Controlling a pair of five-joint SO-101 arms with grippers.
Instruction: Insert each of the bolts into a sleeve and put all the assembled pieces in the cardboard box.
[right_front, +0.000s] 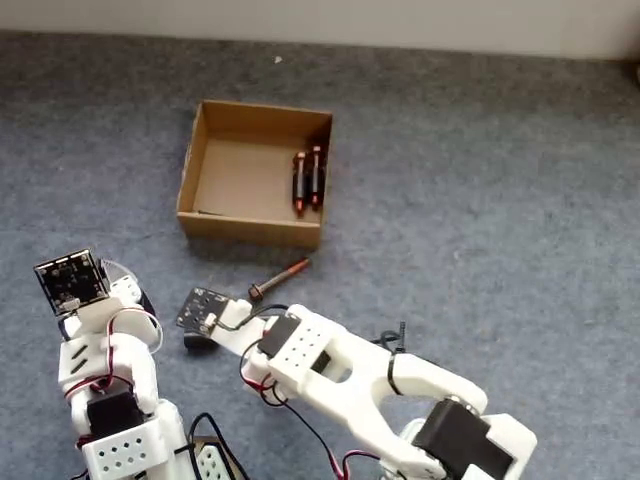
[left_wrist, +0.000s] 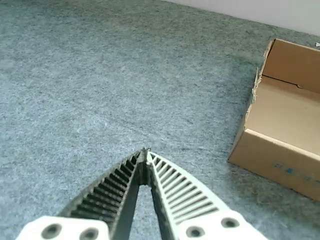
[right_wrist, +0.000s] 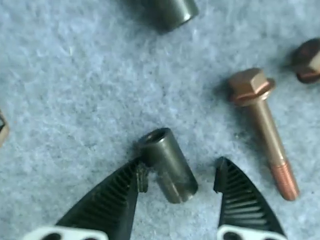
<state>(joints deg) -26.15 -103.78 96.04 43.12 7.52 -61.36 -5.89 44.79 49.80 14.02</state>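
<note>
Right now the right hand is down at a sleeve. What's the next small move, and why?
Probably close the right hand on the sleeve. The sleeve lies between the hand's open fingers, with one finger right beside it and the other set apart, so nothing is gripped yet. A bare bolt lies next to it, waiting for a sleeve.

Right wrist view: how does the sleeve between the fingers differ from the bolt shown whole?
The sleeve is dark grey, the bolt copper-coloured. The sleeve is short and hollow, the bolt longer with a hexagonal head. The sleeve lies inside the open right gripper, the bolt outside it. Both lie on carpet.
</note>
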